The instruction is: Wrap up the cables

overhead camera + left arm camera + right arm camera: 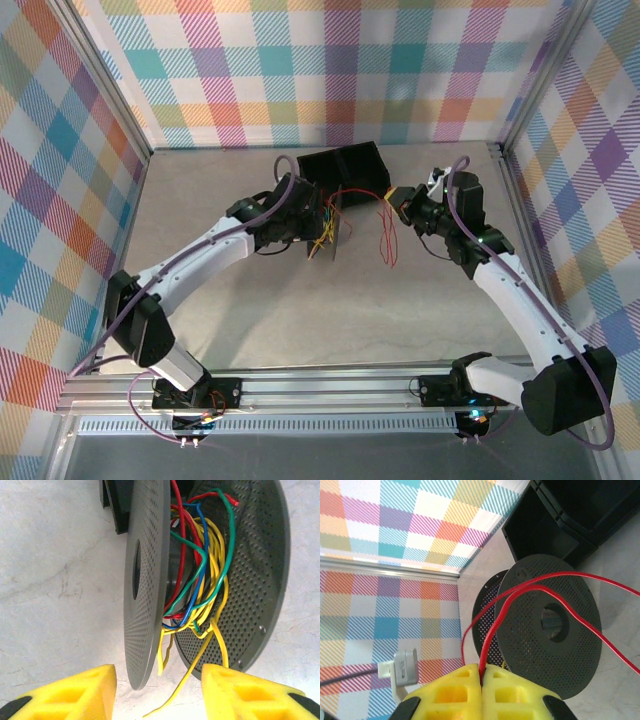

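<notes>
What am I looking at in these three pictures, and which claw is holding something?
Two white robot arms are bolted at the near edge of a table. The wide picture looks down from above; the others come from wrist cameras, showing yellow fingers. A black spool stands on edge, a black box behind it. Tangled coloured cables sit between its discs. The left gripper is open by the spool; the right gripper is shut on a red cable.
</notes>
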`<action>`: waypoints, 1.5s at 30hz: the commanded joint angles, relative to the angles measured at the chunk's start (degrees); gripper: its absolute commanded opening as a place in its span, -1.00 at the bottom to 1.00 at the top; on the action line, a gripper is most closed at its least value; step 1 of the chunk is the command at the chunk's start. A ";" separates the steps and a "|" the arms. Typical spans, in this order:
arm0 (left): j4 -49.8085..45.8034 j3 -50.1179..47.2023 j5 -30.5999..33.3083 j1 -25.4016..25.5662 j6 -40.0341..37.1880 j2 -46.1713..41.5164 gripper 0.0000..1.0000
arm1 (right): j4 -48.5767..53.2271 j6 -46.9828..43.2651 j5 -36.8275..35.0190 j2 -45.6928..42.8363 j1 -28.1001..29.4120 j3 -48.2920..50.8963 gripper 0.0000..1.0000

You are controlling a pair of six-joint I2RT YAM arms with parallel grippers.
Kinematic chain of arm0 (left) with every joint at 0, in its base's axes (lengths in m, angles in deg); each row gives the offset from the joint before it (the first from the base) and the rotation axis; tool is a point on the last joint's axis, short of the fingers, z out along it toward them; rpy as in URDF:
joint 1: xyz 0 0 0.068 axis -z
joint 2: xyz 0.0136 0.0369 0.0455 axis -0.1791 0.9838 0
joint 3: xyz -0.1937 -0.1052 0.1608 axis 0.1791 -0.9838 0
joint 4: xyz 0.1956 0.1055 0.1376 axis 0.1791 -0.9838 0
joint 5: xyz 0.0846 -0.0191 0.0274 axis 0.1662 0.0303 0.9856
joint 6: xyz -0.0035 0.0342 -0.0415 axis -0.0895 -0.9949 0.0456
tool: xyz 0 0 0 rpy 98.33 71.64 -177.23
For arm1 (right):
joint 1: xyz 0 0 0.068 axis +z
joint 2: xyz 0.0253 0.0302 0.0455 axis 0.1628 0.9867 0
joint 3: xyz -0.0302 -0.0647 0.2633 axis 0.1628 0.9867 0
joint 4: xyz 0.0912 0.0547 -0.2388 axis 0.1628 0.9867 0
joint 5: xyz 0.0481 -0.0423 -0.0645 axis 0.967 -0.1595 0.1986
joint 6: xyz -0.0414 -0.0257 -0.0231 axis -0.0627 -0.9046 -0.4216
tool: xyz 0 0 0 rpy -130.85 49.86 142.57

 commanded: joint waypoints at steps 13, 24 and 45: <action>8.08 -4.41 -6.13 -4.39 -0.37 -7.03 0.53 | -5.66 16.02 -5.50 6.10 4.88 -2.39 -1.00; 10.55 -4.33 -9.34 -4.77 -1.14 -5.48 0.87 | -6.83 18.16 -6.69 11.10 8.50 -6.06 -1.00; 12.07 -3.55 -9.85 -6.26 -0.46 -2.03 0.71 | -8.90 20.55 -5.95 14.62 10.06 -5.86 -1.00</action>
